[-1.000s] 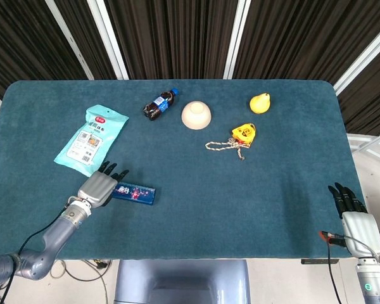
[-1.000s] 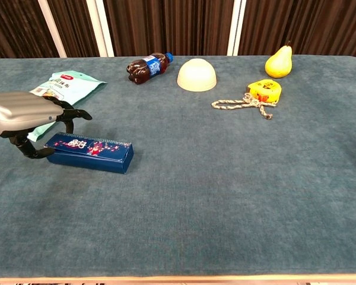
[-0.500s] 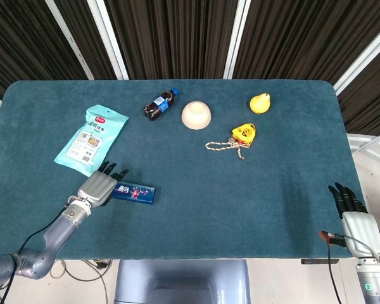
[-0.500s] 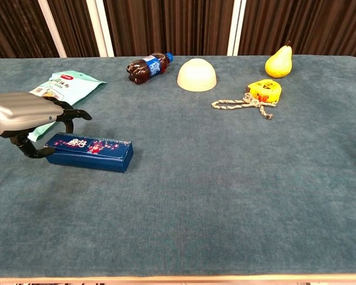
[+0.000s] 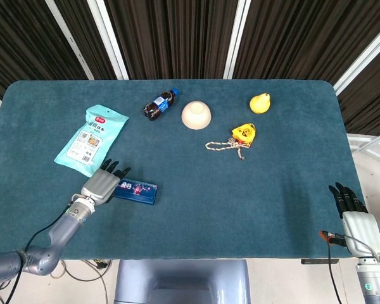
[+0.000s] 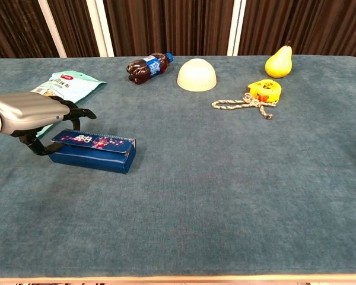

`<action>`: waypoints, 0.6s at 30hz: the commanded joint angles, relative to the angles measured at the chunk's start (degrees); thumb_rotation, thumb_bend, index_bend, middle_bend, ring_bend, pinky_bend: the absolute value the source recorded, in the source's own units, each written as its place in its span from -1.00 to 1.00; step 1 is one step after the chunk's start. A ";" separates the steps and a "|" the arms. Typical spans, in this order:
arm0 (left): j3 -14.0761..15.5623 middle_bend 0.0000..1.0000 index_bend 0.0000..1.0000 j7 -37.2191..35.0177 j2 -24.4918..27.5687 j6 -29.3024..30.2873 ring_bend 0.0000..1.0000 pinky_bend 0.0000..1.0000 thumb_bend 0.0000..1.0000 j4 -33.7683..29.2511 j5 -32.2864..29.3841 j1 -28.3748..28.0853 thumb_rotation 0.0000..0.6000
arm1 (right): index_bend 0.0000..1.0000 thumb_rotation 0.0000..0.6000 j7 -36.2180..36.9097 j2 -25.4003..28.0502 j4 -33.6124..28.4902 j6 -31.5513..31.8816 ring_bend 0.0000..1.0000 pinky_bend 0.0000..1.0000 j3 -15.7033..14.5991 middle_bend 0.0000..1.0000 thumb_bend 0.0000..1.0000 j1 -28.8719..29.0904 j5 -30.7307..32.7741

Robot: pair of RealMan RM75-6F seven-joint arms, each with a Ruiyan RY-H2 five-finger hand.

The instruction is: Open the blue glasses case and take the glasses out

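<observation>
At the left, the left hand point(image 6: 29, 113) cups the left end of the blue glasses case point(image 6: 94, 151), fingers point(image 6: 77, 111) arched over the top edge and the thumb low at the near side. I judge this to be an opening hold, to lift the lid; whether it truly clamps the case or only rests against it I cannot tell. The forearm lies low, reaching in from the table's point(image 5: 196, 183) near left edge. The case lies closed on the near-left part of the table, just in front of the snack packet point(image 5: 91, 139), so the glasses remain inside, unseen. Far right, the right hand point(image 5: 353, 214) waits off the near corner, fingers straight, close together, holding nothing.
</observation>
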 commanded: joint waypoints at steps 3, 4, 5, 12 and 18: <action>-0.79 -0.53 -0.96 0.66 -1.19 -0.18 -1.00 -0.97 -0.03 1.50 -1.32 -0.60 1.00 | -1.00 1.00 0.00 0.00 -0.04 -0.05 -1.00 -0.58 0.01 -1.00 -0.68 0.00 0.10; -1.00 -0.53 -0.97 0.74 -1.48 -0.24 -1.00 -0.97 -0.03 1.83 -1.62 -0.74 1.00 | -1.00 1.00 0.02 0.00 -0.04 -0.06 -1.00 -0.58 0.03 -1.00 -0.68 0.00 0.16; -1.25 -0.54 -0.97 0.80 -1.81 -0.27 -1.00 -0.97 -0.03 2.17 -1.89 -0.90 1.00 | -1.00 1.00 0.03 0.00 -0.04 -0.08 -1.00 -0.58 0.05 -1.00 -0.68 0.00 0.20; -2.84 -0.56 -0.97 1.98 -4.29 -0.53 -1.00 -0.97 -0.03 5.36 -3.64 -2.37 1.00 | -1.00 1.00 0.06 -0.03 -0.10 -0.24 -1.00 -0.58 0.11 -1.00 -0.68 0.04 0.43; -5.78 -0.57 -0.97 3.09 -7.50 1.58 -1.00 -0.97 -0.03 8.81 -5.57 -3.79 1.00 | -1.00 1.00 0.04 -0.04 -0.16 -0.31 -1.00 -0.58 0.15 -1.00 -0.68 0.04 0.62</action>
